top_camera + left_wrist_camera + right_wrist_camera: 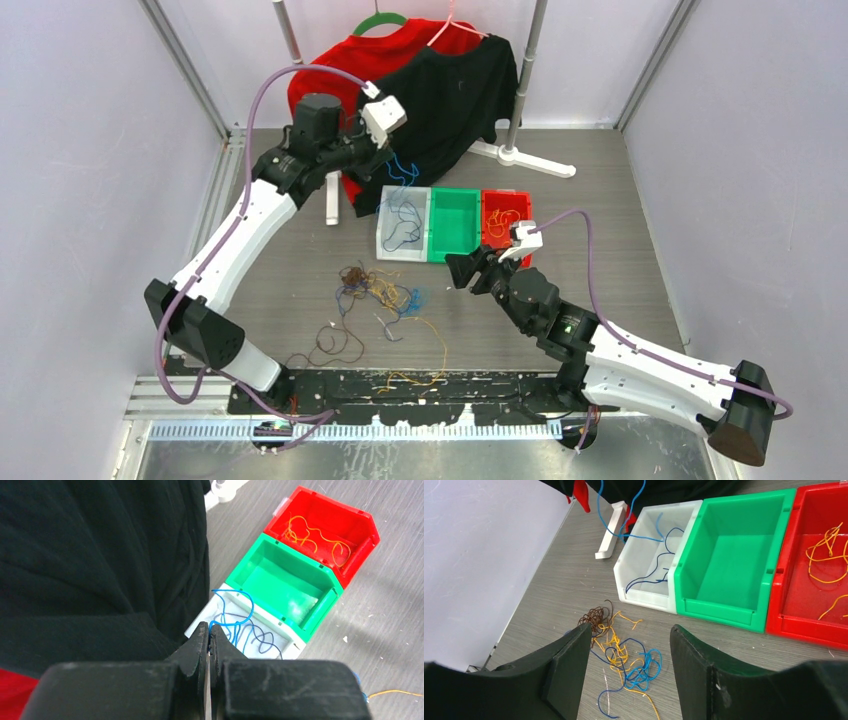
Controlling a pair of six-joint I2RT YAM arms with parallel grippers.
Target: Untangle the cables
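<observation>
Three bins in row: white bin [404, 255], green bin [455, 250], red bin [497, 199]. Pinching blue cable [235, 591] in pressed-together left gripper [209, 630]; holding right gripper [630, 629] spread to the right of tangle of cables [624, 657].

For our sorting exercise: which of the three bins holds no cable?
The middle, green bin: bare inside, while the white bin holds blue cable and the red bin orange cable.
</observation>
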